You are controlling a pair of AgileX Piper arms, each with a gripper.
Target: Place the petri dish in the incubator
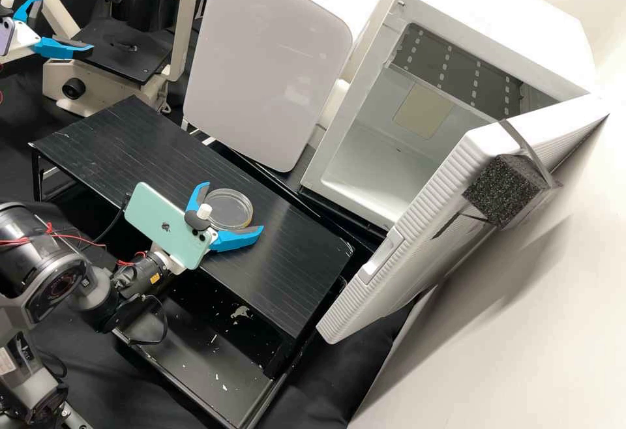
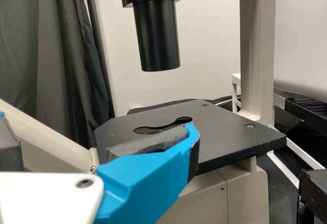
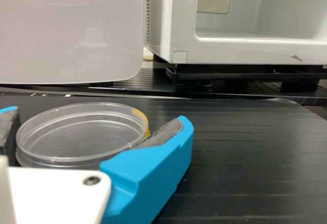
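From my station, I see the petri dish [image 1: 228,207] lying on the black worktop [image 1: 287,266], a clear, shallow round container with a yellow patch on its rim. The right jaws [image 1: 234,207] are closed around it, one finger to each side; I can't tell whether either pad touches the dish.

At two o'clock from the dish in the high view, I have the white incubator [image 1: 495,25], its door [image 1: 404,272] swung open toward five o'clock. Inside, a dark slotted shelf [image 1: 456,57] spans the upper part, above a smooth white floor. A black foam block [image 1: 499,191] is strapped to the door. A white cabinet [image 1: 261,57] with a closed front stands near twelve o'clock from the dish.

Toward ten or eleven o'clock, my left jaws [image 1: 65,25] gape wide with nothing between them, beside the microscope [image 1: 85,90].
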